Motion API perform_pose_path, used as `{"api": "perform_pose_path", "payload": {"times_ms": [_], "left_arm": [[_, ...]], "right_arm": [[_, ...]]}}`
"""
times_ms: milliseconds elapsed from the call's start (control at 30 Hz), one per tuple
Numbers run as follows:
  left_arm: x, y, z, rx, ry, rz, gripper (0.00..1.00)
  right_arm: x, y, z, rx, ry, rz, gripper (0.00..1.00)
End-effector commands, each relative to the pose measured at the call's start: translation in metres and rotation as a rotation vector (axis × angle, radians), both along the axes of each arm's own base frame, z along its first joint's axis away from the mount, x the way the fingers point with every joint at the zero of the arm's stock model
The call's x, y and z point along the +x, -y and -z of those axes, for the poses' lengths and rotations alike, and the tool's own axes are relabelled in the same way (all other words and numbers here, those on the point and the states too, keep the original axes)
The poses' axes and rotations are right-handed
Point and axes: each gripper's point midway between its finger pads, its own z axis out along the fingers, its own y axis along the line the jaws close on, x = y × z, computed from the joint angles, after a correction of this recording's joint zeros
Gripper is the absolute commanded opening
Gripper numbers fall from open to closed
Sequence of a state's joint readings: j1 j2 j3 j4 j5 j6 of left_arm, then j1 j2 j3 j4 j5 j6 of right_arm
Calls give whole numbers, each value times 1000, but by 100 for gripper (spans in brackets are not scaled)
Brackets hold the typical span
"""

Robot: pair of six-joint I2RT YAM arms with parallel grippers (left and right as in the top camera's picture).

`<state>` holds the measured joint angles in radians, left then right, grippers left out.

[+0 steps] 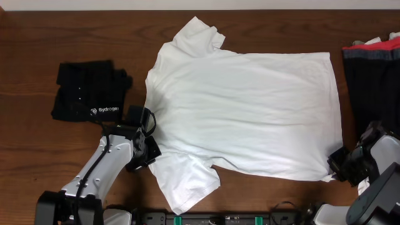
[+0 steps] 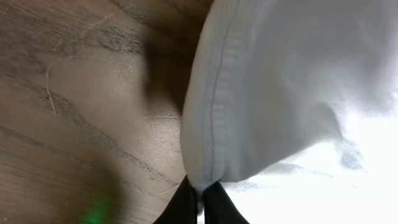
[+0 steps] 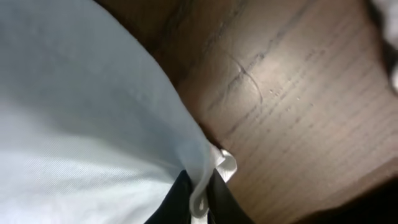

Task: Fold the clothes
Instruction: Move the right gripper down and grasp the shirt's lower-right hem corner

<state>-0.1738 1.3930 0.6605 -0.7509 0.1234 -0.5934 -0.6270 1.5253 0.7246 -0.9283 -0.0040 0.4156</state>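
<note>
The white T-shirt point(image 1: 250, 106) lies spread flat on the wooden table, collar to the left, hem to the right. My left gripper point(image 1: 150, 150) is shut on the shirt's near shoulder edge by the lower sleeve; the left wrist view shows the hemmed white fabric point(image 2: 249, 93) pinched between the black fingers point(image 2: 200, 202). My right gripper point(image 1: 337, 164) is just opening at the shirt's near hem corner; the right wrist view shows the white cloth point(image 3: 93, 124) folded between the fingers point(image 3: 200, 202). No logo patch shows.
A folded black shirt with white "Sydrogen" lettering point(image 1: 87, 90) lies left of the white shirt. A dark garment with red and grey trim point(image 1: 375, 62) lies at the right edge. Bare wood table point(image 1: 62, 37) surrounds them.
</note>
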Motion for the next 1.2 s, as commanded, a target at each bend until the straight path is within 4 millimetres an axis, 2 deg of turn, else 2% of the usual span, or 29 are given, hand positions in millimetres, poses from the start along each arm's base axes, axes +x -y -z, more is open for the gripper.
{"api": "perform_pose_path", "payload": {"times_ms": [0,33,100,167,333,367,433,600,800,1000,1167], "left_arm": [[-1,-5,0,23,3,13,7],[-1,-5,0,23,3,13,7],[-1,-5,0,23,3,13,7],[-1,-5,0,23,3,13,8],[0,-5,0,22,7,13,7],[0,-5,0,22,8,13,8],[1,-5,0,22,12,13,8],[1,-5,0,21,14,20,7],[1,-5,0,21,16,42,8],[0,-5,0,22,10,43,8],[-1,-5,0,22,5,43,8]], "right_arm": [[7,12,-14,-52,48,0,35],[7,12,-16,-53,50,1,56],[4,9,-18,-48,43,1,78],[-2,4,-19,-28,21,1,80],[-12,-7,-19,20,-13,4,63],[-14,-9,-17,26,-19,5,54],[-18,-11,-13,29,-26,12,46],[-20,-12,3,9,-6,42,47],[-20,-9,8,-16,-3,59,45],[-18,-4,4,-32,1,25,15],[-8,3,-20,-54,42,-21,9]]}}
